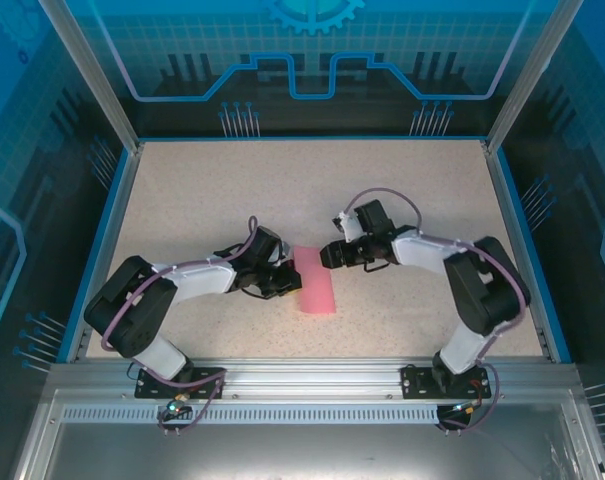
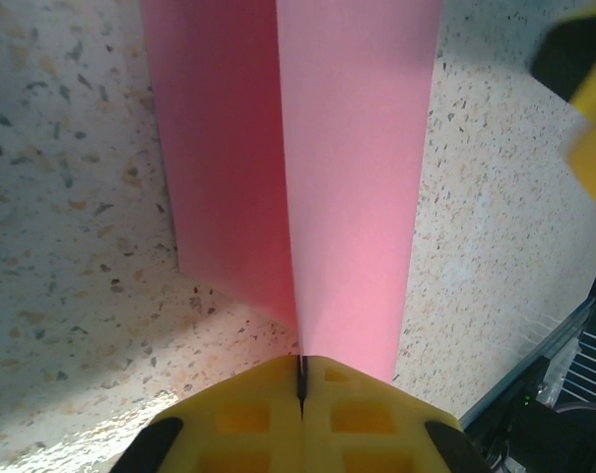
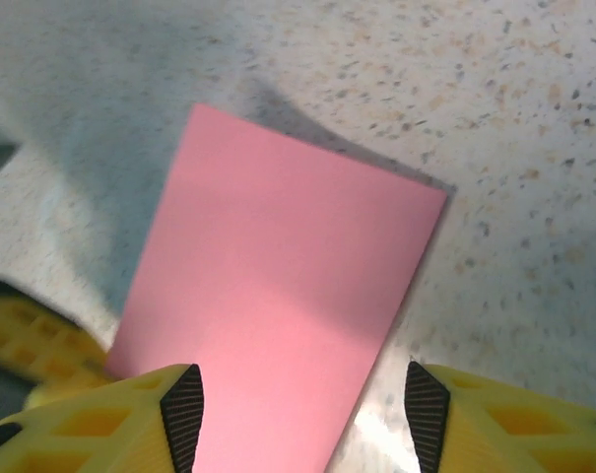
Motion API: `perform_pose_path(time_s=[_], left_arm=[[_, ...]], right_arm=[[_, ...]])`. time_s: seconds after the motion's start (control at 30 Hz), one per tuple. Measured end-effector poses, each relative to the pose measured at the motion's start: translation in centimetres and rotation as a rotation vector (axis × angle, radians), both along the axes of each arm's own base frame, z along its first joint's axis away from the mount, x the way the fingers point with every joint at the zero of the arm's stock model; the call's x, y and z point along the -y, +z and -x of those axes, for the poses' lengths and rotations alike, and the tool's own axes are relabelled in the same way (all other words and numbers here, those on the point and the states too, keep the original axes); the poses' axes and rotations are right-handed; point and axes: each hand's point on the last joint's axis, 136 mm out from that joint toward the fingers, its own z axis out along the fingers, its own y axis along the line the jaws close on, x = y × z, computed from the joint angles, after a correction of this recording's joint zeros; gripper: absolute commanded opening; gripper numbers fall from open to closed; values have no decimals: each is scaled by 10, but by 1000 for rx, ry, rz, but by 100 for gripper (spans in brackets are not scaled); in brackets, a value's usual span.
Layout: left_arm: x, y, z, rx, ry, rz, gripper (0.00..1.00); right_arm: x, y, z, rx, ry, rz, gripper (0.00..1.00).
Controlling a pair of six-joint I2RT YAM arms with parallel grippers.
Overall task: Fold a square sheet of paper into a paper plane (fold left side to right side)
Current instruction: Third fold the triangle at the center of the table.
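Observation:
The square sheet of paper (image 1: 315,285) is pink and lies near the table's middle as a narrow upright rectangle. My left gripper (image 1: 282,282) is at its left edge. In the left wrist view the yellow jaws (image 2: 300,379) are pressed together, and a crease line in the paper (image 2: 357,177) runs straight into the seam between them. My right gripper (image 1: 327,255) hovers at the paper's upper right end. It stands open (image 3: 304,409), one black pad over the paper (image 3: 278,286) and the other beyond its edge, without touching it.
The speckled tabletop (image 1: 212,200) is bounded by a blue rim and glass walls. A metal rail (image 1: 302,375) with the arm bases runs along the near edge. The left gripper's yellow finger (image 3: 27,345) shows beside the paper in the right wrist view.

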Motion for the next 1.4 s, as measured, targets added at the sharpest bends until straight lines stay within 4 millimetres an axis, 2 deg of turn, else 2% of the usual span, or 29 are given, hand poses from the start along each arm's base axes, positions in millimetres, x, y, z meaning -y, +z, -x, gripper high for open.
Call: perform_pose_path(time_s=[0.1,0.2,0.27,0.37,0.53,0.63,0.77,0.93,1.0,1.17,1.33,1.4], left_arm=[[1,3,-1,-1,12,10,2],[2,7,-3,0,24,21,2],[3,8,-3,-2,27,28,1],[4,9,-2,-7,27,33,1],[4,9,-2,-13,30,37,1],[4,9,-1,-16,28,40,1],[4,9,-1,-17,28,40,1],[4,9,-1,-20,30,40,1],[4,9,-1,-21,31,40,1],[4,9,-1,-21,30,40,1],[4,8,0,-25,30,36,4],[3,7,1,-27,28,32,8]], right_arm=[[7,17,26,110,44,12,67],[-2,24,64,218,141,47,69],[-12,25,91,276,222,65,70],[-18,19,121,366,303,119,73],[-35,11,153,493,426,212,77],[-39,1,153,538,452,292,78],[-43,-12,143,569,467,381,78],[-59,-15,131,615,476,428,74],[-62,-14,128,630,475,432,67],[-72,-11,122,647,473,424,39],[-72,-11,120,645,480,414,2],[-71,-10,119,628,478,399,0]])
